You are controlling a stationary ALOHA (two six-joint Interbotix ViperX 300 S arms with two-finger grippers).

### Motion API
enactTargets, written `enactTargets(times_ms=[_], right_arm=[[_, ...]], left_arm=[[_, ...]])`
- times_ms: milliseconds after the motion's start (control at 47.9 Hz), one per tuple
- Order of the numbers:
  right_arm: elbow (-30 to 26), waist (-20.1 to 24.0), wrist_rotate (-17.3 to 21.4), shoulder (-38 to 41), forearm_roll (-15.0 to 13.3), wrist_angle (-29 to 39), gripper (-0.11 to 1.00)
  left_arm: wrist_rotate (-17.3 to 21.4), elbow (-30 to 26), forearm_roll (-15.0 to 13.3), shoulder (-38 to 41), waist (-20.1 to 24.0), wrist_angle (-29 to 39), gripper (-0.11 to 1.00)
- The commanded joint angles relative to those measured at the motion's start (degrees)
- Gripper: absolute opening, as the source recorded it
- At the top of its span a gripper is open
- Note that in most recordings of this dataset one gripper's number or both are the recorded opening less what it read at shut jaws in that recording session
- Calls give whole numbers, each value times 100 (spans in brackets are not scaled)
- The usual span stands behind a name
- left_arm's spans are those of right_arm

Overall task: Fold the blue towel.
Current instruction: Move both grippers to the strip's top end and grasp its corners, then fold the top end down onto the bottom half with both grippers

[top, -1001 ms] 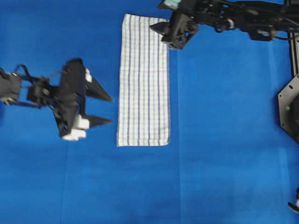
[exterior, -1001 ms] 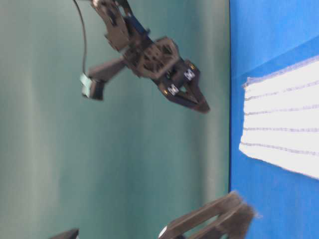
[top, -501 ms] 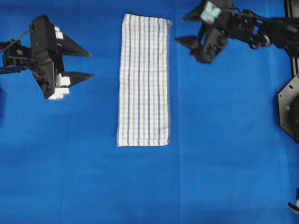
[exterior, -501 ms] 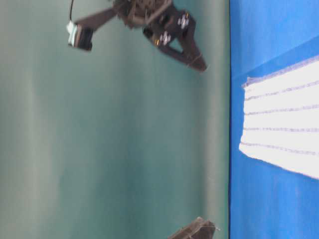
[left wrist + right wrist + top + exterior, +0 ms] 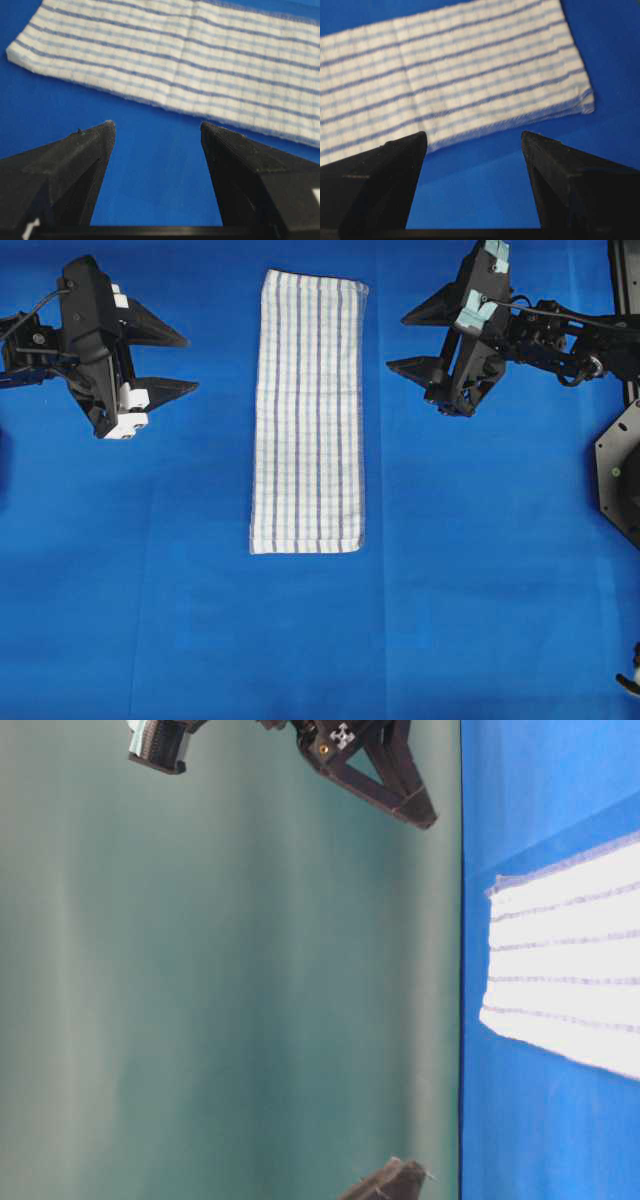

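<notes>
Blue-striped white towel (image 5: 307,412): lies flat as a long narrow strip in the upper middle of the blue table covering (image 5: 300,640), folded edges neat.
Left gripper (image 5: 190,364): jaws spread wide, holding nothing, apart from the towel's left side.
Right gripper (image 5: 397,340): jaws spread wide, empty, apart from the towel's right side near its top end.

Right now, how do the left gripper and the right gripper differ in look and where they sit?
The left gripper sits left of the blue-striped white towel in the overhead view; the right gripper sits on its right. The left gripper carries white blocks by its fingers, while the right gripper carries pale teal parts. Both have black fingers, stand open and empty, point toward the blue-striped white towel's upper half and touch nothing.
</notes>
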Motion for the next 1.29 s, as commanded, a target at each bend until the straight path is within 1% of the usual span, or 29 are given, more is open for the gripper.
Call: enactTargets(times_ms=[0, 188, 334, 480, 605, 897, 1127, 1273], right_arm=[[-149, -176, -18, 0, 0, -158, 79], [-396, -571, -35, 396, -9, -290, 79], [-633, -809, -44, 826, -18, -422, 79], [-870, -905, -44, 1283, -9, -686, 79], [-1072, -940, -44, 1670, -18, -861, 79], [-1503, -1063, -35, 2575, 9, -1063, 79], [-1564, -1072, 0, 2883, 44, -1090, 79], [-1547, -1081, 0, 2936, 88, -1125, 78]], left_arm=[[9, -176, 9, 53, 123, -202, 64], [26, -589, 18, 738, 492, -598, 64], [26, -1178, 26, 1573, 800, -712, 64], [97, -1679, 26, 2294, 1072, -765, 64], [141, -2013, 26, 2865, 1230, -993, 64], [141, -2355, 26, 3753, 1441, -1538, 64], [105, -2531, 18, 4245, 1459, -1679, 64], [97, -2558, 18, 4315, 1459, -1679, 63]])
